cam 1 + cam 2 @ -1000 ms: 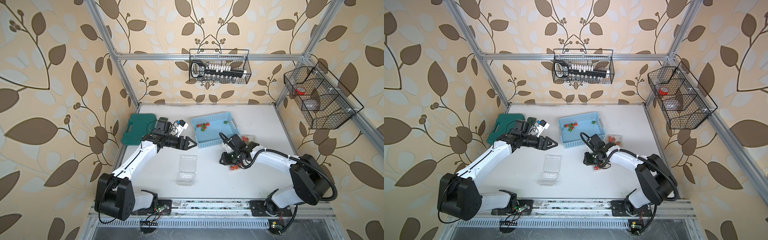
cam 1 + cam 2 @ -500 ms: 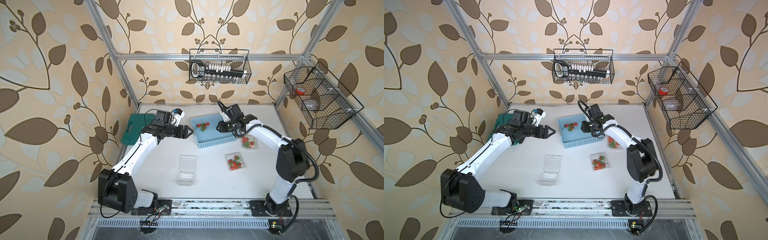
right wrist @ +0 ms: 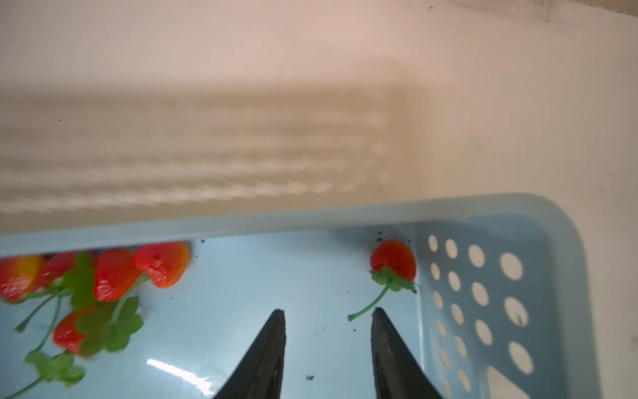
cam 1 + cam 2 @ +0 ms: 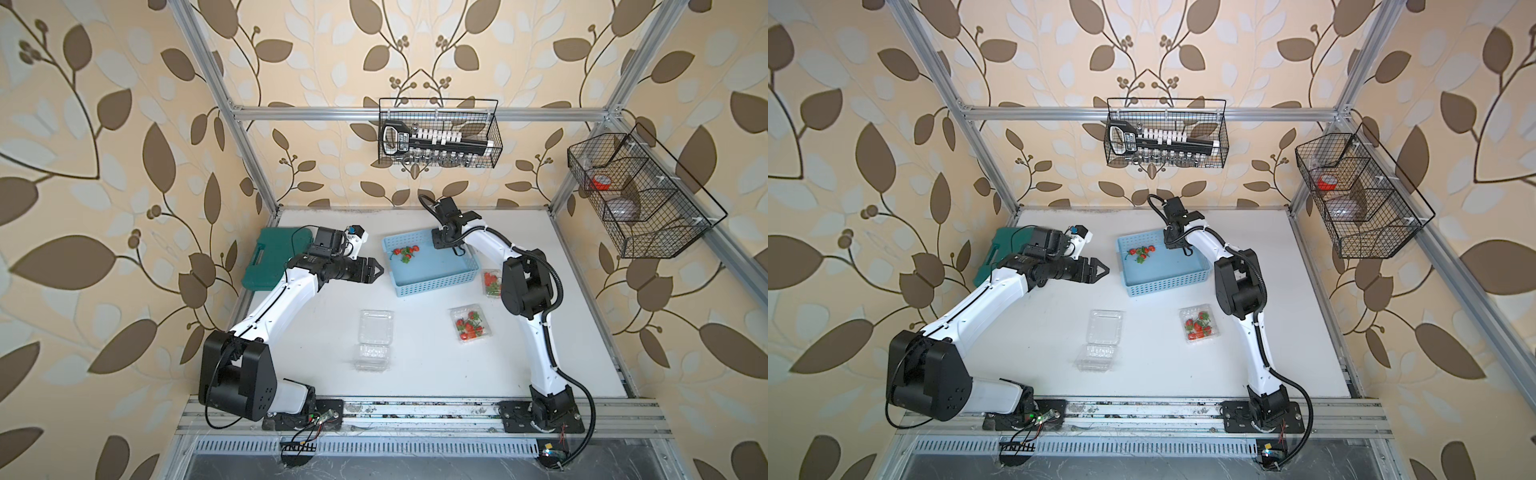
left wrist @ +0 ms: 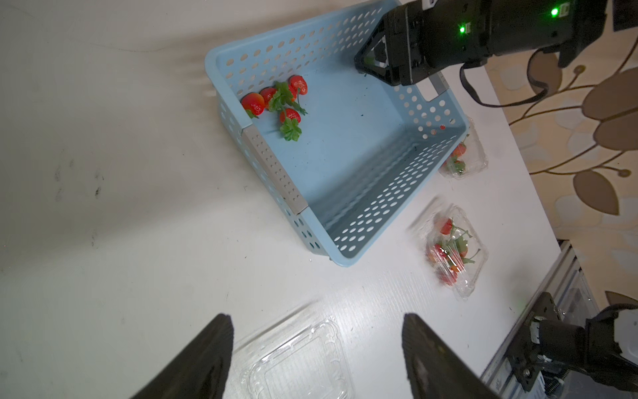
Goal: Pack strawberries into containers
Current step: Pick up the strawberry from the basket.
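Several strawberries lie clustered in the blue basket's far left part. A lone strawberry rests in its far right corner. My right gripper hangs open over the basket floor, the lone berry's stem tip beside one finger. An empty container lies open in mid-table. A container with berries sits to its right. Another berry-filled container is half hidden behind the right arm. My left gripper hovers open and empty, left of the basket.
The light blue perforated basket stands at the table's back middle. A dark green tool case lies at the back left under the left arm. Wire baskets hang on the back and right walls.
My right arm has swung from the front berry-filled container up to the basket's far right corner, its jaws a little wider. My left gripper has drifted slightly back and left.
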